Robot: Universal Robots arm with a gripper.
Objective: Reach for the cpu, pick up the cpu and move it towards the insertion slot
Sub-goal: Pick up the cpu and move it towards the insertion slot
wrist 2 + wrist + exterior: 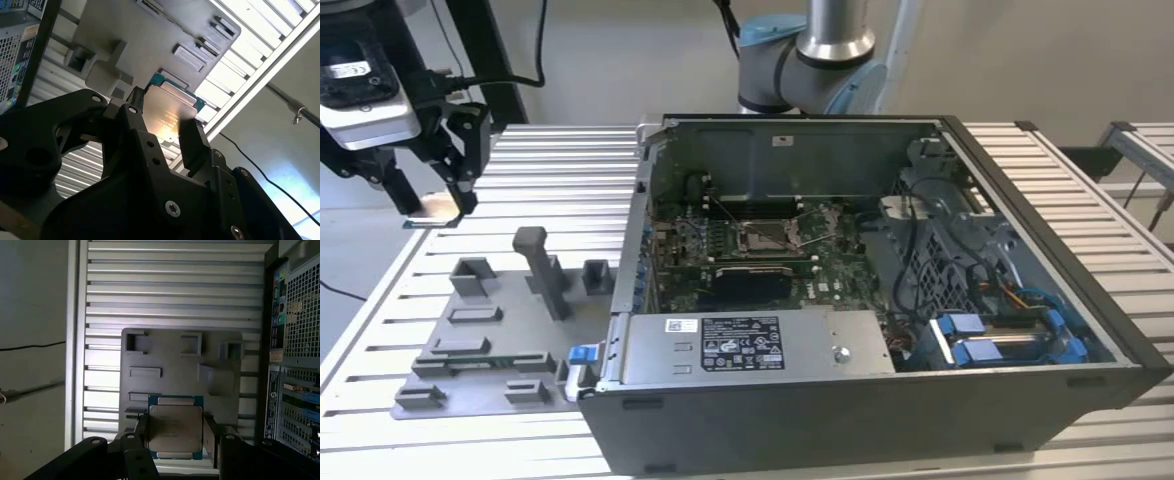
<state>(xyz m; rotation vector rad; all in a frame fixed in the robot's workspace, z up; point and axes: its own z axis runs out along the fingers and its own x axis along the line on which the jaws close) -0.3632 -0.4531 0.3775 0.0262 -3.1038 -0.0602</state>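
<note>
Gripper (432, 200) in the exterior view hangs over the slatted table (547, 160), far out at that view's left, w/ a bright sliver between its fingers that I take for the cpu (434, 209). Slot (763, 235) sits inside the open PC case (881, 400), well apart from the chip. So the pick looks done and most of the carry is left (my guess). This view alone gives that gap.

In the second wrist view the fingers (192, 140) clamp the cpu (167, 112) by two opposite edges, silver face up close.

In the first wrist view the cpu (175, 427) shows its green rim, held clear of the grey fixture plate (185, 375), i.e. grip detail the exterior view can't give.
</note>
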